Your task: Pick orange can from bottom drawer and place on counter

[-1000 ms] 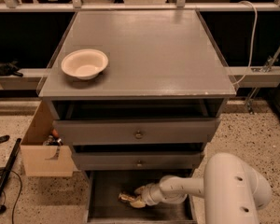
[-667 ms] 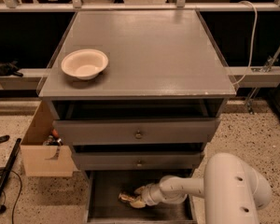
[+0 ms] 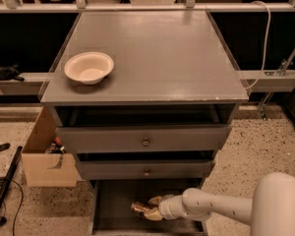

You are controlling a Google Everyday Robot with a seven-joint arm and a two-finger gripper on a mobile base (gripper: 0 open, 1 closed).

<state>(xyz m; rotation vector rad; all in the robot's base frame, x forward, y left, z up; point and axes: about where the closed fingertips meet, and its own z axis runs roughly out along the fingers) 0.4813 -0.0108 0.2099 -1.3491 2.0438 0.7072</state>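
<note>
The bottom drawer [image 3: 113, 205] is pulled open below two shallower grey drawers; it is a dark grey tray. My white arm reaches in from the lower right. My gripper [image 3: 148, 208] is inside the drawer, with its fingers on either side of the orange can [image 3: 139, 208], a small golden-orange can held up near the drawer's middle. The can is partly hidden by the fingers. The counter [image 3: 162, 53] is the broad grey cabinet top above.
A cream-white bowl [image 3: 88, 67] sits on the counter's left side. A cardboard box [image 3: 46, 156] stands on the floor left of the cabinet. A dark pole [image 3: 5, 186] lies on the floor at far left. A white cable [image 3: 265, 38] hangs at right.
</note>
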